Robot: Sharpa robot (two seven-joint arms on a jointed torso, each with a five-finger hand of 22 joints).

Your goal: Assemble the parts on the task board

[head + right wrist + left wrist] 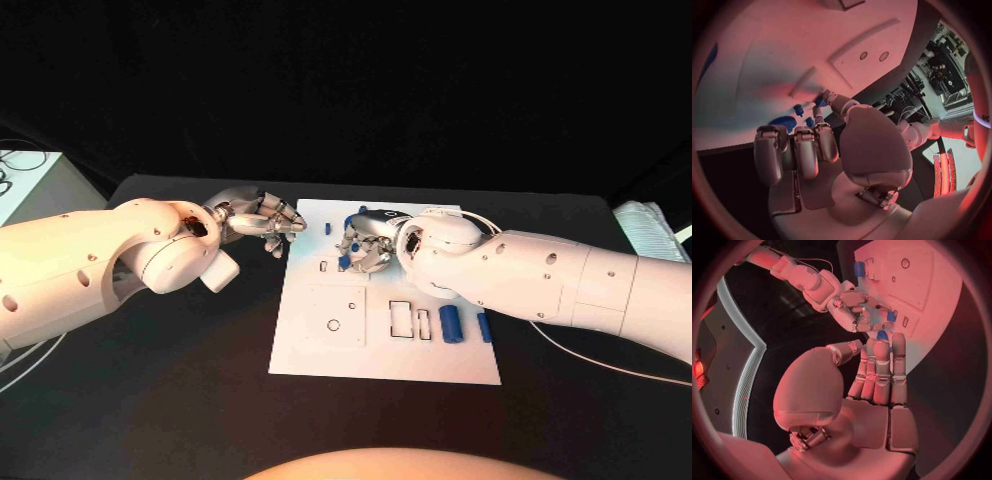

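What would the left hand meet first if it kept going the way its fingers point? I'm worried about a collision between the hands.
Probably the task board's near edge, then the right hand working over the blue parts. The left hand hovers beside the board; depth is unclear.

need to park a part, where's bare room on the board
Free: the task board's near strip, below the cutouts and two loose blue parts. Crowded: the far end, where the right hand works and the left hand hovers beside.

My worktop (173,400) is black, and everything beyond its far edge lies in darkness. A white cabinet (36,185) with cables on top stands past its left corner; something pale and folded (649,228) lies at its right edge.
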